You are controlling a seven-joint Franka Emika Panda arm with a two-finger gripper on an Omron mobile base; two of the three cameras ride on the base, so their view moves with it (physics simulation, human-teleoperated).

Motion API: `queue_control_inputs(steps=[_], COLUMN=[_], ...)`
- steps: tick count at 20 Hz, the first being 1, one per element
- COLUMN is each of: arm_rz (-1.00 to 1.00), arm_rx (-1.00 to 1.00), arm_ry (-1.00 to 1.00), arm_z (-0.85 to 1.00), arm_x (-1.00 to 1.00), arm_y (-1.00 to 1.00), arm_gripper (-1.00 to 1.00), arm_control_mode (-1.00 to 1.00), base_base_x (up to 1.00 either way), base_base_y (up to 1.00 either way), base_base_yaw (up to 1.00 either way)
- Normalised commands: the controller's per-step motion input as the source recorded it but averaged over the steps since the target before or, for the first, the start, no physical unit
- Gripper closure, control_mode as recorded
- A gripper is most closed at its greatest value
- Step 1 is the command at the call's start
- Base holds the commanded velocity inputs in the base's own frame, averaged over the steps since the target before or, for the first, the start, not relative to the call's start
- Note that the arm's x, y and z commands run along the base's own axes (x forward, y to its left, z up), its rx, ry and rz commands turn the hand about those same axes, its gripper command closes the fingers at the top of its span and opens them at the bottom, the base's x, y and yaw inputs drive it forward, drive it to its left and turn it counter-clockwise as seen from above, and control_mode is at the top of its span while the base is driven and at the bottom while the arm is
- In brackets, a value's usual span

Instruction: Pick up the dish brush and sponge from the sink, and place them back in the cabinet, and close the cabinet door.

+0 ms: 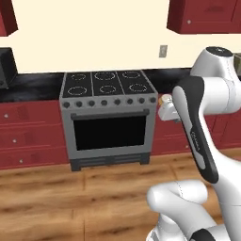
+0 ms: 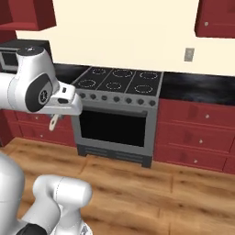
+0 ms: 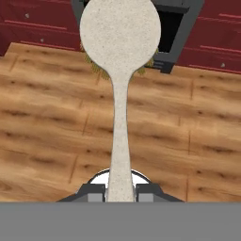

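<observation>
My gripper [image 3: 120, 190] is closed on the thin cream-white handle of the dish brush [image 3: 120, 61], a small brush with a round cream-white head. In the hand view the handle rises from between the two dark finger tips toward 12 o'clock, and the round head sits at the top of the view with tan bristles showing behind its rim. Below the brush lies the brown plank floor [image 3: 47, 132]. In the right base view the brush handle hangs down from the hand, in front of the red lower drawers.

The base faces the grey oven range with black cooktop [image 1: 109, 120], set between red lower drawers [image 1: 28, 134] under a black surface [image 2: 197, 89]. Dark red upper wall cabinets [image 1: 207, 16] hang at 1 o'clock in the left base view. I cannot tell from these views which one is the target or whether its door stands open.

Step in hand, by my judgement: carry the brush to the cabinet. Procedure:
1. Keep the grip firm; the hold is near the handle end, so the head can swing.
2. Move the base smoothly and avoid sharp turns.
3. Keep the brush head clear of the range front and surface edge.
4. Confirm the shelf is visible before raising the arm.

The sponge remains to be fetched.
</observation>
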Motion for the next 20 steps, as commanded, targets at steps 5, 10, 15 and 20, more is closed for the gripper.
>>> queue_control_inputs(steps=[5, 10, 15, 20], arm_rz=[0.00, 0.00, 0.00, 0.00], arm_rx=[0.00, 0.00, 0.00, 0.00], arm_ry=[0.00, 0.00, 0.00, 0.00], arm_z=[0.00, 0.00, 0.00, 0.00], arm_x=[0.00, 0.00, 0.00, 0.00], arm_y=[0.00, 0.00, 0.00, 0.00], arm_gripper=[1.00, 1.00, 1.00, 1.00], arm_control_mode=[1.00, 1.00, 1.00, 1.00], base_base_x=[0.38, 0.34, 0.14, 0.22], base_base_y=[0.48, 0.66, 0.68, 0.56], base_base_yaw=[0.00, 0.00, 0.03, 0.15])
